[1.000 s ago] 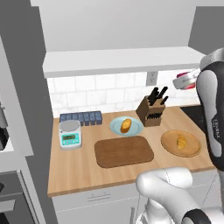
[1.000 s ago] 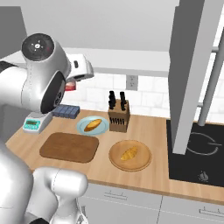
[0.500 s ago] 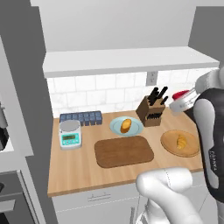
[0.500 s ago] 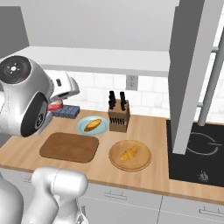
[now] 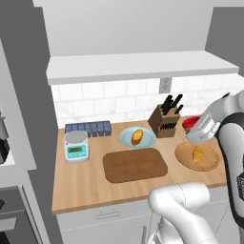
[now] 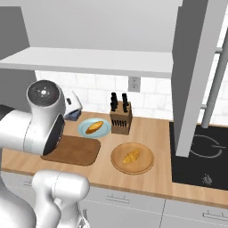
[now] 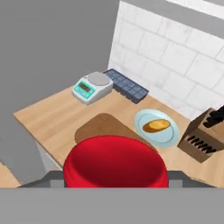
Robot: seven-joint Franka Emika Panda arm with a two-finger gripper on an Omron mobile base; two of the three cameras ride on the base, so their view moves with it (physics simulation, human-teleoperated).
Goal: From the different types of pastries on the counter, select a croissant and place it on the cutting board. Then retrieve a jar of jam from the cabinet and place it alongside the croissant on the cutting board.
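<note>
Jar held in end effector, carried toward board below; croissant on plate, not boarded. Next: lower jar.

Cutting board bare — knife block behind

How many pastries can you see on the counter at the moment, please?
2. The oval bun lies on the pale blue plate behind the cutting board. The croissant lies on the round wooden plate to the board's right. None seems hidden.
</note>
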